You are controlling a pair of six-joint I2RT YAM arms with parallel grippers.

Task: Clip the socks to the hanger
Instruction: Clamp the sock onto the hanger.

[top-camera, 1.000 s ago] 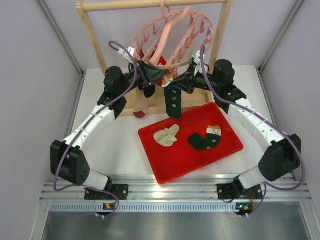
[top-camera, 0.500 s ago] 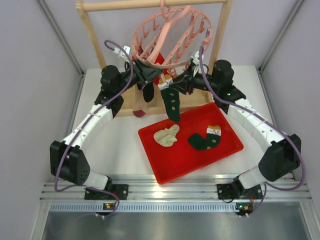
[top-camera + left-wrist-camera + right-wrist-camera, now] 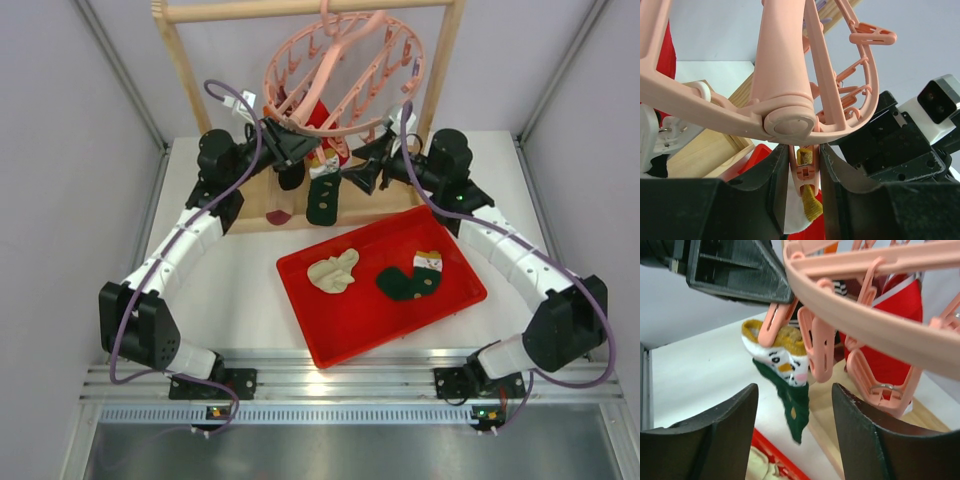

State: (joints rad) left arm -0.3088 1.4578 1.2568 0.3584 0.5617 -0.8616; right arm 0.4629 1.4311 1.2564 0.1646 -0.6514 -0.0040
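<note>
Right tool [image 3: 355, 176] opened; left tool [image 3: 804, 162] grips peg [image 3: 805, 175].

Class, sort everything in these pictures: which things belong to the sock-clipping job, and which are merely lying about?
Job: pink hanger, its peg held in the left gripper, clipped green sock, loose green sock, cream sock, open right gripper.
Merely about: red tray under the loose socks, wooden rack holding the hanger.

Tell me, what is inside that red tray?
A cream sock and a dark green sock lie in the red tray. Whatever lies beneath them is covered.
</note>
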